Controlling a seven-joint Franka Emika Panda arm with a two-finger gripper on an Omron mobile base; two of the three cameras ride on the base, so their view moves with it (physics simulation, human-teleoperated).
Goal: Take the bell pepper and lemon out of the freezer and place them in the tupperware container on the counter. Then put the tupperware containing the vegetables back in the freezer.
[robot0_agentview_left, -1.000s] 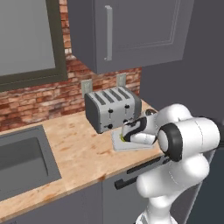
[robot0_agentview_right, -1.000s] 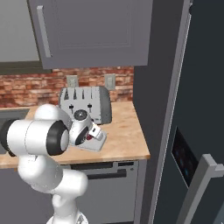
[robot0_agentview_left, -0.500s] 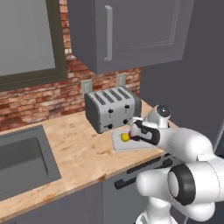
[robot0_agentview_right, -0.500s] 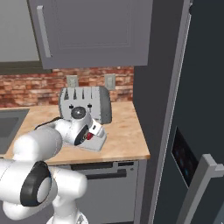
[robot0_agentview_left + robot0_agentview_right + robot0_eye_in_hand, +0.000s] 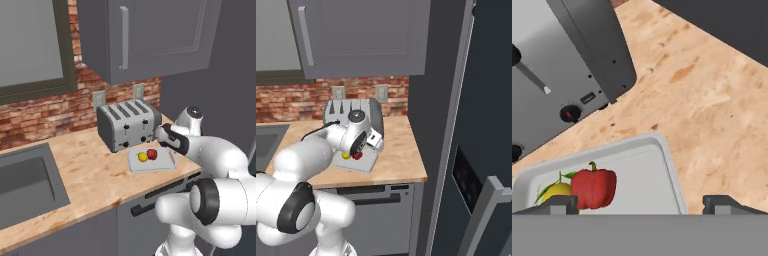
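Since a second ago we have swung our arm up and off the tupperware container (image 5: 152,163), so the bell pepper (image 5: 152,154) and lemon (image 5: 143,157), hidden under the wrist before, now lie uncovered in it. Our gripper (image 5: 640,206) hangs above the tray with its fingers spread wide, holding nothing. The pepper is bright red, touching the small yellow lemon. The tray rests on the counter (image 5: 90,175), just in front of the toaster (image 5: 129,125).

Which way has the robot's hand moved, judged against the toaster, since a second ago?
In the left base view the hand has risen off the tupperware container and now sits beside the toaster.
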